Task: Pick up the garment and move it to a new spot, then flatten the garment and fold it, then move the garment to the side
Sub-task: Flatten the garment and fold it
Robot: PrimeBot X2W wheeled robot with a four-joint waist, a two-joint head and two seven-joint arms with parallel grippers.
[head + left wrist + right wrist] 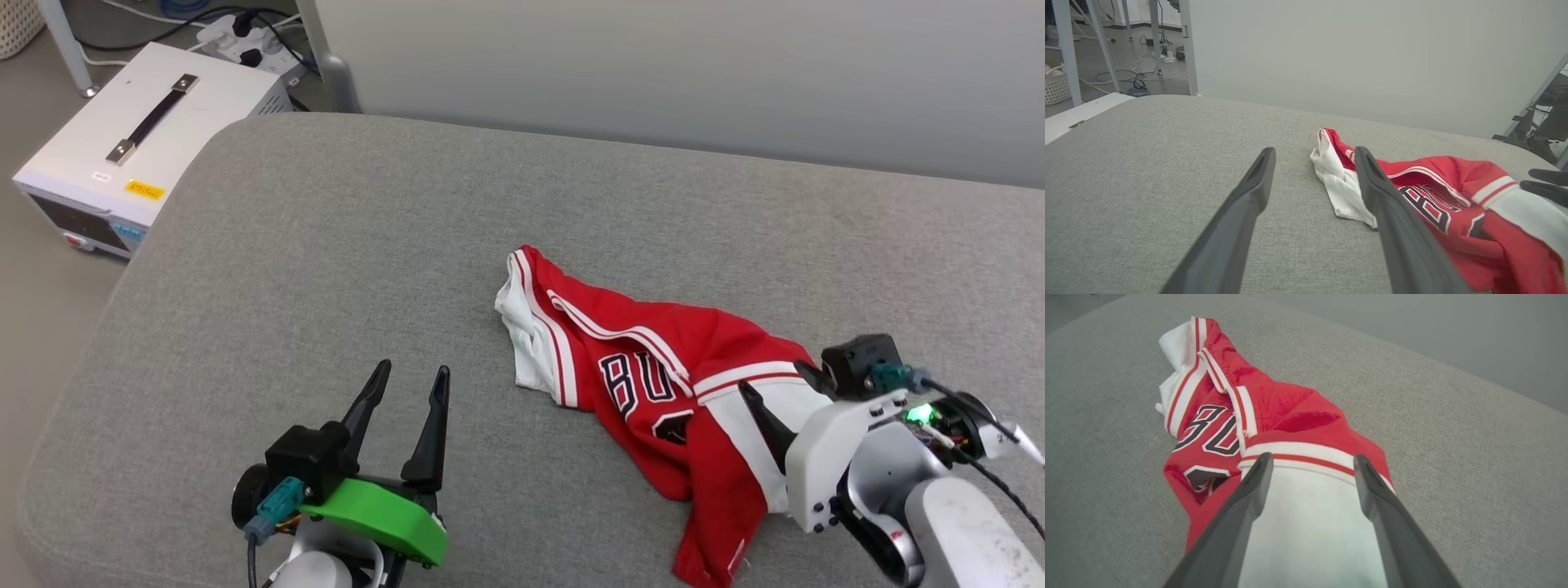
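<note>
The garment (653, 359) is a red jersey with white sleeves, lying crumpled on the grey cushion (326, 245), right of centre, with part of its black lettering showing. My right gripper (775, 380) hangs open at the garment's near right end. In the right wrist view its fingers (1312, 457) straddle a white sleeve of the garment (1290, 412); I cannot tell if they touch it. My left gripper (412, 371) stands open over bare cushion, left of the garment. The left wrist view shows this gripper (1314, 151) empty, the garment (1453, 196) ahead to its right, and the right gripper's fingertips (1547, 183) beyond.
A white box with a black handle (122, 139) sits on the floor past the cushion's far left corner, with a power strip and cables (245, 37) behind it. A pale wall (653, 65) runs along the cushion's far edge. Bare cushion lies left of and behind the garment.
</note>
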